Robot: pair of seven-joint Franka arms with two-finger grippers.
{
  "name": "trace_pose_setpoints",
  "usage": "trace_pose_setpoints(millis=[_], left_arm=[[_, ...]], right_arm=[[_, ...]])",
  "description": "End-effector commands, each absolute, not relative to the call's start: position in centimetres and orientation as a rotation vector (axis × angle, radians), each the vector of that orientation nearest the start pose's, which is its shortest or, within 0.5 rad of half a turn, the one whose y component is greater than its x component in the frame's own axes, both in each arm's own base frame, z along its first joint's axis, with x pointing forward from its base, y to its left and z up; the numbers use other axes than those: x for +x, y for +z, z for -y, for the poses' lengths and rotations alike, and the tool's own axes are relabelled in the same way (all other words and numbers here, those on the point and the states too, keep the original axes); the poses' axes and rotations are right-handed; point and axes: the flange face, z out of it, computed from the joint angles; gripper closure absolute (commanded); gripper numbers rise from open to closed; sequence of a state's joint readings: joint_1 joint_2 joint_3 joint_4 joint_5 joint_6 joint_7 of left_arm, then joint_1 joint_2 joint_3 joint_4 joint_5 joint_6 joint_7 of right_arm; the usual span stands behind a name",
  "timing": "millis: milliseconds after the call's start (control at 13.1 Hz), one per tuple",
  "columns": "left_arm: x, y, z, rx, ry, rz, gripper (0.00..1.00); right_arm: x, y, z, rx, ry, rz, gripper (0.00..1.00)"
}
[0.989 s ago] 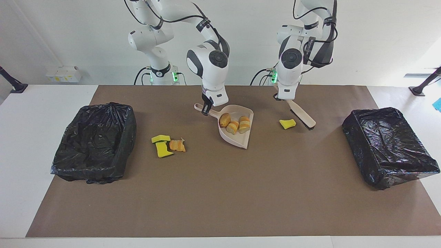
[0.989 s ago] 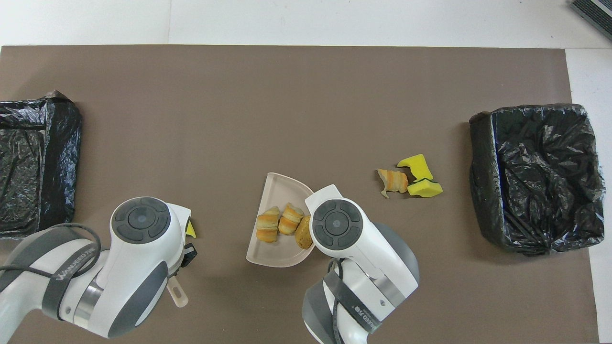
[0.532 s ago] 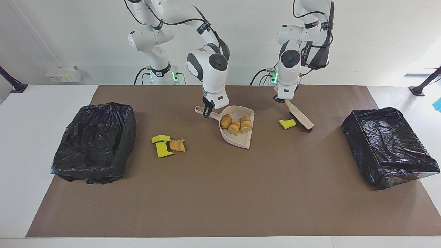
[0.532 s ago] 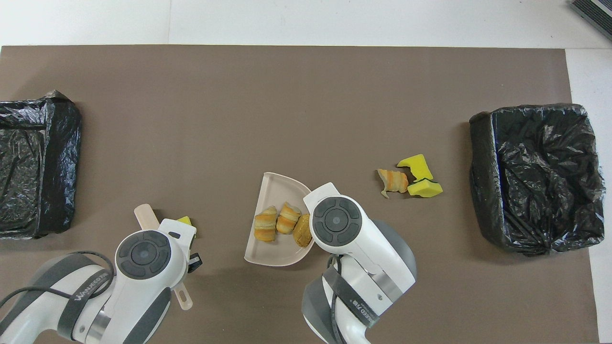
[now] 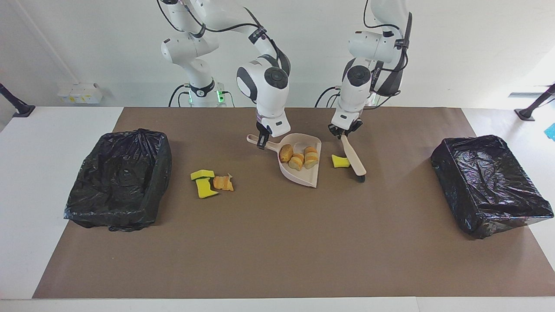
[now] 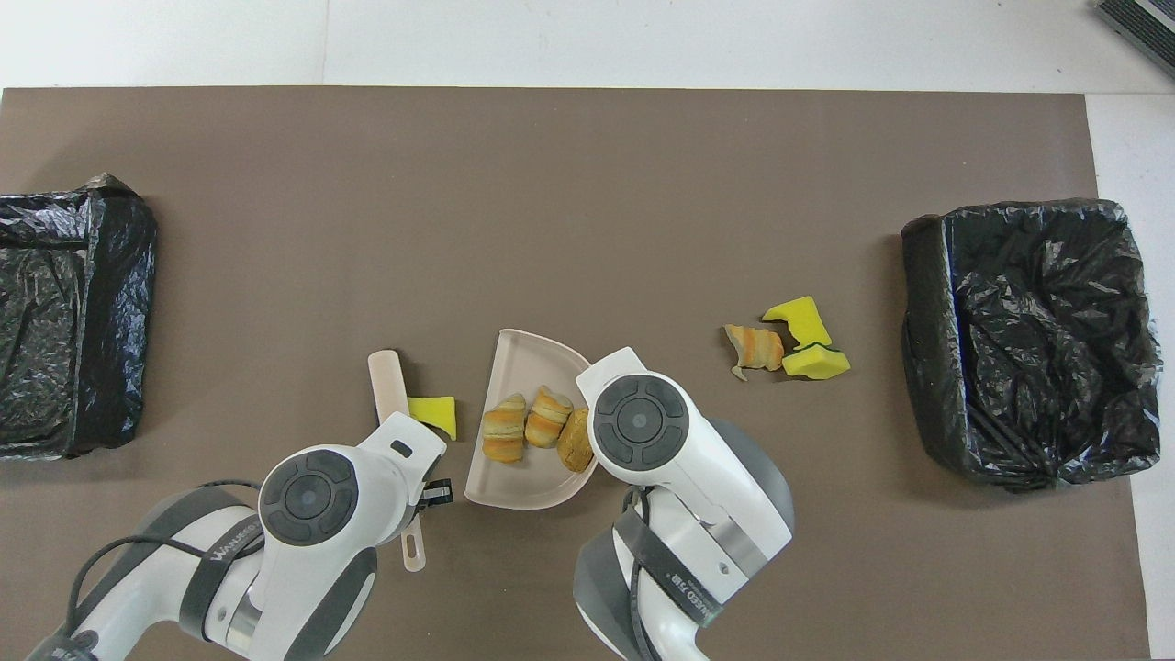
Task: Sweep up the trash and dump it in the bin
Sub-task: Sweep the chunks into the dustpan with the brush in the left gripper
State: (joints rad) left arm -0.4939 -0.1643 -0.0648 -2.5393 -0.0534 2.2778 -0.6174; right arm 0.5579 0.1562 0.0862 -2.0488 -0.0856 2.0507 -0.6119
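Trash lies on a brown mat (image 5: pixel 277 242) covering a white tabletop (image 5: pixel 52 130), before a plain white wall. Three bread pieces (image 5: pixel 298 157) sit in the beige dustpan (image 5: pixel 303 175); one sponge chunk (image 5: pixel 340 161) lies between the pan and the brush (image 5: pixel 354 159); two sponge chunks (image 5: pixel 203 183) and a bread piece (image 5: pixel 223 183) lie near one black-lined bin (image 5: pixel 119 180). Another bin (image 5: pixel 488 184) sits at the left arm's end. Right end effector (image 5: pixel 260 141) grips the dustpan handle. Left end effector (image 5: pixel 344 132), arm angled down, appears clamped on the brush handle.
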Motion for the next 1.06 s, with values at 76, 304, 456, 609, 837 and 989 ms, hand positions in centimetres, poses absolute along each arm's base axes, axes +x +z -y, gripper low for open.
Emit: trace_pose_setpoints(millis=[76, 304, 456, 609, 837, 989], left_arm=[[36.2, 32.9, 28.6, -3.21, 0.098, -0.053, 1.0], [34.2, 34.0, 32.6, -3.24, 0.065, -0.168, 1.0], [33.2, 34.1, 33.6, -3.238, 0.069, -0.204, 1.0], [33.5, 34.1, 33.3, -3.236, 0.079, -0.193, 1.0], [35.0, 34.1, 31.7, -3.231, 0.102, -0.127, 1.0], [36.2, 33.8, 30.1, -3.211, 0.133, -0.067, 1.0]], right_arm=[[45.5, 35.2, -33.6, -2.517, 0.236, 1.966, 1.0], [45.5, 35.1, -33.5, -2.52, 0.241, 1.962, 1.0], [45.5, 35.1, -33.5, -2.518, 0.241, 1.964, 1.0], [45.5, 35.1, -33.4, -2.518, 0.243, 1.964, 1.0], [45.5, 35.1, -33.4, -2.519, 0.243, 1.962, 1.0], [45.5, 35.1, -33.4, -2.519, 0.243, 1.962, 1.0]])
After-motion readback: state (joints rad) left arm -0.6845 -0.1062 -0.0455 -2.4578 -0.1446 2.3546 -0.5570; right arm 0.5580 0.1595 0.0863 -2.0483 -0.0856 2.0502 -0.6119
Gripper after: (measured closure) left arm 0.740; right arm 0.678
